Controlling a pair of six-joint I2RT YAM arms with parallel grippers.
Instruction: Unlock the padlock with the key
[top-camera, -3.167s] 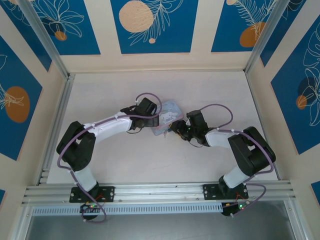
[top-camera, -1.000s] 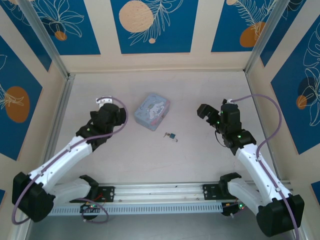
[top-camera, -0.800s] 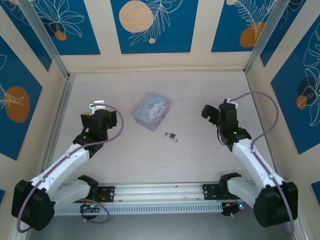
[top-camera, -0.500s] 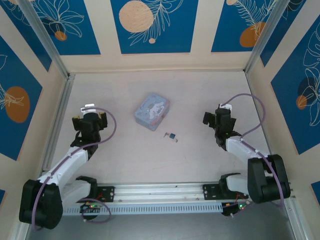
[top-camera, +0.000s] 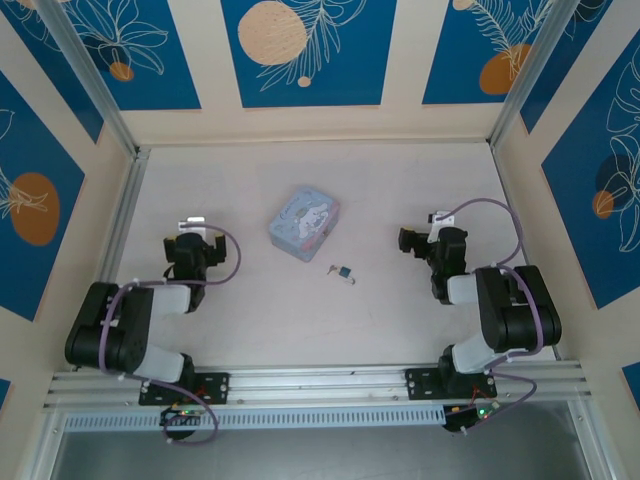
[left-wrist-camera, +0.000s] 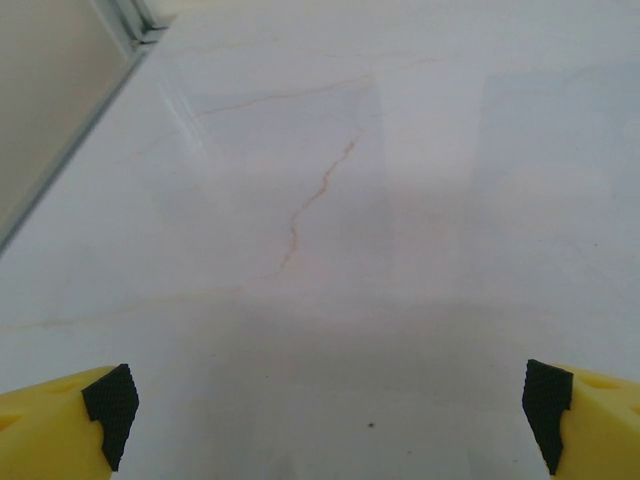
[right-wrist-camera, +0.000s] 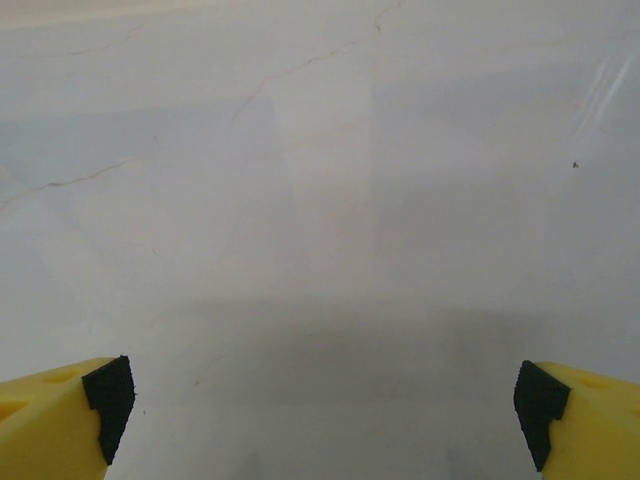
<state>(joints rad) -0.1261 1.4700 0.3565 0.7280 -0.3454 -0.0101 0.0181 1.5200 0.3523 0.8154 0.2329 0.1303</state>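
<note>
Padlock (top-camera: 343, 271) flat on table (top-camera: 400, 170), roughly mid-table, a bit nearer the near edge than the far one. Tiny, dark with a silvery bit. Key (top-camera: 331, 268) right against it on the left side, thin and dark; too small to tell whether inserted or just touching. Neither one held.

Pastel-blue tin (top-camera: 305, 222) with white cartoon print just beyond the padlock, toward the far edge, slightly left of it. Not touching the padlock.

Left gripper (top-camera: 193, 240) low over the table's left part, near the left edge, well apart from tin and padlock. Arm folded close to its base. Jaws spread wide, nothing between them: in the left wrist view, left gripper (left-wrist-camera: 325, 420) with yellow fingers and black pads (left-wrist-camera: 110, 405) at the bottom corners, bare pale table with a faint crack line between, metal rail at the upper left corner.

Right gripper (top-camera: 425, 240) over the table's right part, well apart from the padlock, arm also folded close. Jaws wide too, holding nothing: right gripper (right-wrist-camera: 325, 405) in the right wrist view with yellow fingers, black pads (right-wrist-camera: 108, 400) at the bottom corners, bare table between.
</note>
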